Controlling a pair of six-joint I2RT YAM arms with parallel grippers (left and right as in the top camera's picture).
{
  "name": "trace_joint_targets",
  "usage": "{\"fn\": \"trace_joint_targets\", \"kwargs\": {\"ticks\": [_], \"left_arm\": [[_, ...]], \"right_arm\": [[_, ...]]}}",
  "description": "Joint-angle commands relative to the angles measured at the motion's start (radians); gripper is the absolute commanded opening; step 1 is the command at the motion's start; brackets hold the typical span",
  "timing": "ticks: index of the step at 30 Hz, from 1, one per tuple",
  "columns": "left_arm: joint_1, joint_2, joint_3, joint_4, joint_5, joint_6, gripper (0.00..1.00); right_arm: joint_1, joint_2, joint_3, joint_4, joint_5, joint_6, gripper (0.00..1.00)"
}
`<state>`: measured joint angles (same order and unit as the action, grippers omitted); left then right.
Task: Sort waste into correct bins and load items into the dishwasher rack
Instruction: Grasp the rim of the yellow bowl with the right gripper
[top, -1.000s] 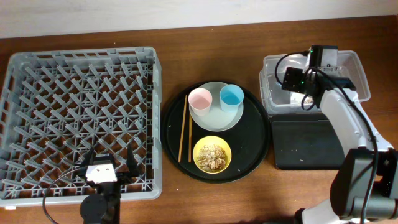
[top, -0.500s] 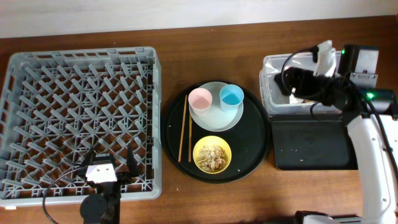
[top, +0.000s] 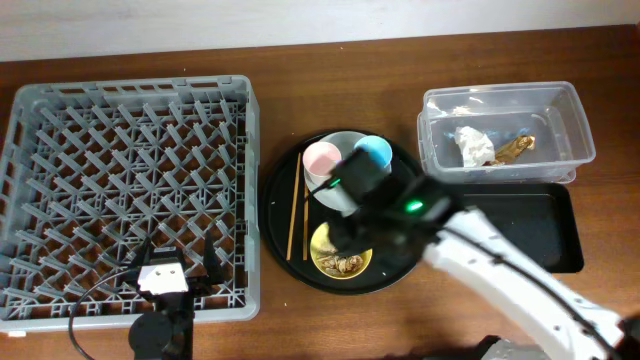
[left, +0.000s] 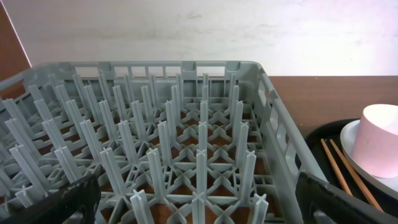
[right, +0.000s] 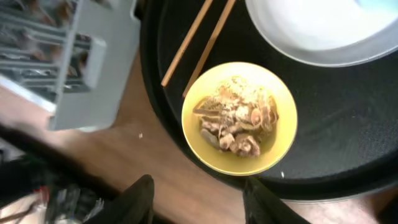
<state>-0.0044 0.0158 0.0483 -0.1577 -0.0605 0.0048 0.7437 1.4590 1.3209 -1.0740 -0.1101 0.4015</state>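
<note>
Your right pincer (right: 198, 185) hangs partly open and empty above the glossy yellow round bowl (right: 280, 146) of beige crumbly food scraps (right: 233, 121), low on the round black tray (right: 348, 124). Thin wooden chopsticks (right: 199, 40) lie upper left of it, beside the smooth grey-white plate (right: 311, 31). Your left pincer (left: 199, 208), spread empty, faces the grey plastic lattice rack (left: 186, 143).

plate (top: 344, 140) half hidden, pink cup (left: 380, 147) cropped
</note>
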Motion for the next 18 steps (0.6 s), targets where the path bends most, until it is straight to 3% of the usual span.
{"fn": "trace_joint_targets", "kwargs": {"ticks": [1, 10, 15, 18], "left_arm": [[-0.004, -0.004, -0.003, -0.001, -0.007, 0.015, 0.99], [-0.004, -0.004, -0.003, -0.001, -0.007, 0.015, 1.00], [-0.004, -0.004, -0.003, -0.001, -0.007, 0.015, 0.99], [-0.004, -0.004, -0.003, -0.001, -0.007, 0.015, 0.99]], "right_arm": [[0.138, 0.101, -0.010, 0.046, 0.179, 0.113, 0.50], [0.197, 0.342, -0.010, 0.123, 0.208, 0.113, 0.51], [0.199, 0.379, -0.010, 0.145, 0.219, 0.113, 0.50], [0.199, 0.380, -0.013, 0.161, 0.220, 0.113, 0.44]]}}
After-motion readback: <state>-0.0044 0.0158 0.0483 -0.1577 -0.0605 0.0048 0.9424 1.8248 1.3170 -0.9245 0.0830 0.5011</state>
